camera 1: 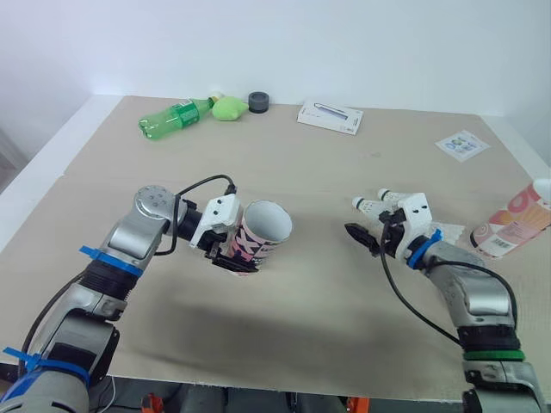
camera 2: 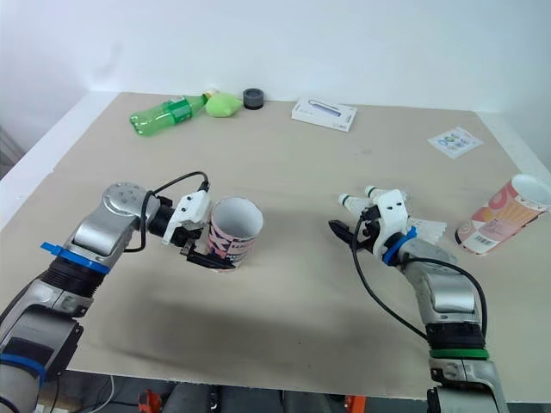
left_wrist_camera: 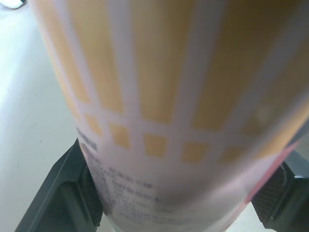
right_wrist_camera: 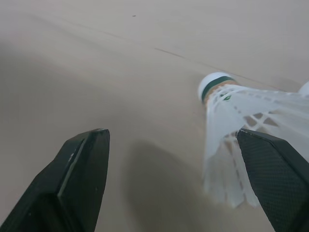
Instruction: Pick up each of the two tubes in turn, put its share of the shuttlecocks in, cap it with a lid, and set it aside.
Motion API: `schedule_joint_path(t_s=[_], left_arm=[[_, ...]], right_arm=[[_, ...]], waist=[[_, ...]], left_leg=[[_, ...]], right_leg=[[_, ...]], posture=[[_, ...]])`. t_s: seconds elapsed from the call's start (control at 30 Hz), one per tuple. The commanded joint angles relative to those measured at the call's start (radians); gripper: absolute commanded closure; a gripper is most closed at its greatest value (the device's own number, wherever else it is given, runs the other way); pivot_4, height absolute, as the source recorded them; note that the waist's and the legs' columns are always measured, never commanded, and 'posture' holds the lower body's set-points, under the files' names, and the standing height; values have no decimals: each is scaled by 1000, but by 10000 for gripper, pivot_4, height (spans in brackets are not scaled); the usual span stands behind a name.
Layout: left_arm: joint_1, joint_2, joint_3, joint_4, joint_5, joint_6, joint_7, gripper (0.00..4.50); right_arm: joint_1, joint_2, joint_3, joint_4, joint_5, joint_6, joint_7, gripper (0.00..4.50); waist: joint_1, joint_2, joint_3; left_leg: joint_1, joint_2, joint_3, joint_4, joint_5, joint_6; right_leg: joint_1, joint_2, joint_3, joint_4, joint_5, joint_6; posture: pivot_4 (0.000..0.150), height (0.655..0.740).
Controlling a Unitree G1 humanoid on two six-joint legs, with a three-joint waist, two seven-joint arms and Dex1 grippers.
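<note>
Holding the first tube (camera 1: 265,231) left of the table's (camera 1: 327,301) middle, your left gripper (camera 1: 234,261) has its fingers clamped on the lower wall. The open mouth is tilted up and toward the right arm.

Your right gripper (right_wrist_camera: 174,140) stands with fingers spread wide and nothing held between them, low over the table right of the middle. The shuttlecocks (camera 1: 372,205) lie on their sides just beyond it. Their cork ends point toward the table's middle and their skirts trail toward the right edge.

In the right wrist view the nearest shuttlecock (right_wrist_camera: 231,111) sits off-centre, its skirt partly behind one finger and partly in the gap. The right arm is plainly the nearer one. In my judgement the grasp calls for shifting toward that finger's side before closing.

The second tube (camera 1: 516,220) stands upright at the right edge.
</note>
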Motion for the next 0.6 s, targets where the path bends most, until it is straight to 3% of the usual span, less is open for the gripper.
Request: schedule_joint_path(t_s=[0.03, 0.17, 0.27, 0.43, 0.6], left_arm=[[-25, 19, 2, -7, 14, -3, -11, 11411], [-41, 26, 7, -21, 4, 27, -29, 11411], [-53, 40, 15, -45, -25, 81, -59, 11411], [-81, 129, -46, -51, -38, 95, -118, 11411], [-103, 143, -99, -6, -15, 44, -118, 11411]], right_arm=[[-27, 9, -16, 13, -3, -38, 7, 12735], [-19, 16, -16, 5, 1, -53, 27, 34386], [-13, 21, -14, -3, 3, -52, 36, 44706], [54, 1, -9, -158, 82, -15, 144, 44706], [151, -130, -63, -470, 176, 16, 268, 44706]], waist=[[0, 0, 0], [-1, 0, 0], [-1, 0, 0], [0, 0, 0], [2, 3, 2]], left_leg=[[0, 0, 0, 0, 0, 0], [0, 0, 0, 0, 0, 0], [0, 0, 0, 0, 0, 0], [0, 0, 0, 0, 0, 0], [-1, 0, -1, 0, -1, 1]], right_leg=[[0, 0, 0, 0, 0, 0], [0, 0, 0, 1, 0, 0], [0, 0, 0, 1, 0, 0], [0, 0, 0, 1, 0, 0], [0, 0, -1, 1, -2, 0]], posture=[[1500, 7294], [1500, 7294], [1500, 7294], [1500, 7294], [1500, 7294]])
